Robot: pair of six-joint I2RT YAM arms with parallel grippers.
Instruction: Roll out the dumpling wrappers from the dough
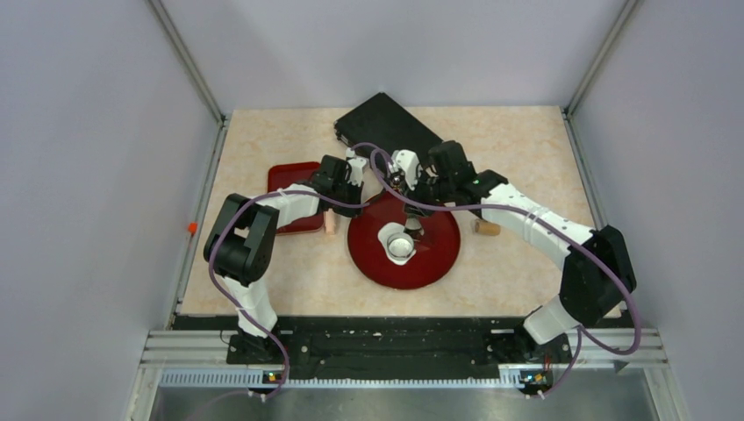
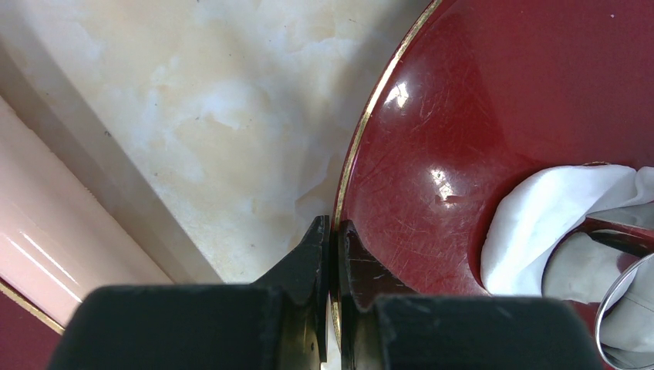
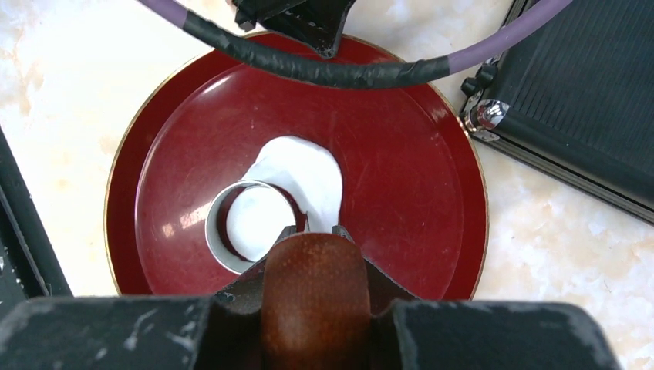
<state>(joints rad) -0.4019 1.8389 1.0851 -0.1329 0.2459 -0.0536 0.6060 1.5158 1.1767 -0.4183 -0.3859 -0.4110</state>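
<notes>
The round red plate [image 1: 439, 263] lies mid-table. On it is the dough [image 3: 308, 173], a flattened ragged white patch. The metal ring cutter [image 3: 217, 231] stands on the dough's near part, with a round white disc [image 3: 258, 220] inside it. My left gripper [image 2: 332, 228] is shut on the plate's gold rim [image 2: 362, 135]; in the top view the left gripper [image 1: 358, 186] is at the plate's far-left edge. My right gripper [image 3: 315, 231] is shut on a brown wooden handle [image 3: 316, 293], above the plate beside the ring. In the top view it [image 1: 411, 203] is over the plate's far side.
A black case [image 1: 386, 127] lies at the back, close to the plate [image 3: 571, 100]. A red square tray [image 1: 289, 180] sits left of the plate. A pink cylinder and a light wooden one [image 1: 330, 224] [image 1: 485, 228] show beside the plate. A purple cable [image 3: 324, 68] crosses above it.
</notes>
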